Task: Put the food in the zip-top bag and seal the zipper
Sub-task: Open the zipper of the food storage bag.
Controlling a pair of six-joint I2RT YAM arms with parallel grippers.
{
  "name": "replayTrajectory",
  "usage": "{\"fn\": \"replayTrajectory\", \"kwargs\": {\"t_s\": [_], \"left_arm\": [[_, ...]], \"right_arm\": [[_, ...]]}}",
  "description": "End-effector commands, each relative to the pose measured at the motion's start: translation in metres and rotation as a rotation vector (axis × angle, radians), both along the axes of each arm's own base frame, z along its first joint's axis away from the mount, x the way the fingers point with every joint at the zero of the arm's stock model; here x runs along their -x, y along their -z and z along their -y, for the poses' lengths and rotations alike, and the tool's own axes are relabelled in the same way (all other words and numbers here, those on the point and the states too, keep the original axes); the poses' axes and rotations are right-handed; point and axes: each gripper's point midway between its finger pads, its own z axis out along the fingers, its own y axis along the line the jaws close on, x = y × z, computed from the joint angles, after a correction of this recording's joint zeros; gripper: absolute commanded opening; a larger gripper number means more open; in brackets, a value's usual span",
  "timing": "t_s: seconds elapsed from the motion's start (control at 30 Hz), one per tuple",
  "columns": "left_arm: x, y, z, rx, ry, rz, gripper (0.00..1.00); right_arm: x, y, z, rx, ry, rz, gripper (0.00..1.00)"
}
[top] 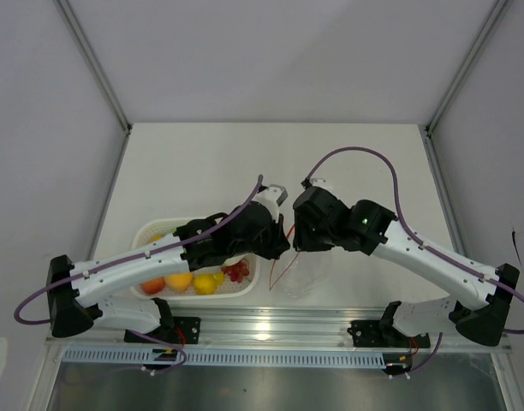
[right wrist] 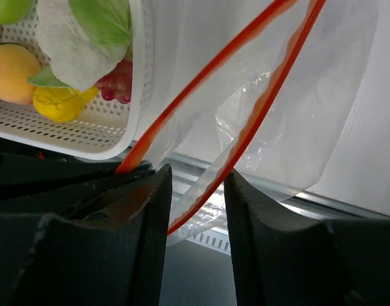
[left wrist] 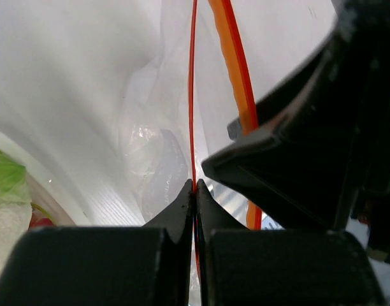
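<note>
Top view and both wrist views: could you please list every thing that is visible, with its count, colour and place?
table: one, white, under everything
basket: one, white with holes, on the table's near left part
round fruits: at least three, orange, yellow and green, in the basket
grapes: one bunch, dark red, in the basket by its wall
cauliflower: one, white with green leaves, in the basket
bag: one, clear, right of the basket, still without food
zipper strip: one, red-orange, along the bag's mouth, its two sides apart
rail: one, silver, along the near edge
cables: two, purple, along the arms
left end effector: black, shut on the zipper strip
right end effector: black, open around the bag's edge
</note>
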Motion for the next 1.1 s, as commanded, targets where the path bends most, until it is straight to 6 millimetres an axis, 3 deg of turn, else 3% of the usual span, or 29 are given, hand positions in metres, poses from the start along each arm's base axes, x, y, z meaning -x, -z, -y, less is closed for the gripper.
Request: {"fn": "replayTrajectory", "kwargs": {"t_s": [0.0,0.07,0.1,0.2,0.33,0.5,0.57,0.7,0.87,1.07], "left_arm": [[-0.011,-0.022,-0.004,0.048,-0.101,0.017,0.0],[-0.011,-0.023,-0.007,0.062,-0.119,0.016,0.01],[-0.011,-0.022,-0.008,0.066,-0.124,0.015,0.01],[-0.011,-0.023,-0.012,0.076,-0.139,0.019,0.0],[-0.012,-0.016,-0.024,0.061,-0.166,0.028,0.01],[-0.009,0.005,-0.043,0.034,-0.184,0.023,0.01],[-0.007,0.01,-0.043,0.046,-0.165,0.003,0.01],[-0.002,0.019,-0.03,0.072,-0.106,-0.022,0.01],[0.002,0.022,-0.011,0.082,-0.037,-0.048,0.0],[0.008,0.038,0.001,0.085,0.014,-0.089,0.01]], "right_arm": [[0.003,-0.005,0.001,-0.036,0.083,0.015,0.4],[0.006,-0.002,0.001,-0.047,0.1,0.006,0.39],[0.007,0.002,0.002,-0.049,0.102,0.005,0.26],[0.004,0.002,0.014,-0.026,0.147,0.02,0.0],[-0.002,-0.002,0.043,0.033,0.199,0.062,0.0],[-0.008,-0.006,0.1,0.198,0.277,0.134,0.0],[-0.007,-0.012,0.111,0.201,0.282,0.157,0.0],[-0.007,-0.014,0.107,0.174,0.229,0.169,0.0],[-0.006,0.003,0.091,0.197,0.15,0.125,0.0],[-0.006,0.01,0.092,0.216,0.141,0.123,0.0]]}}
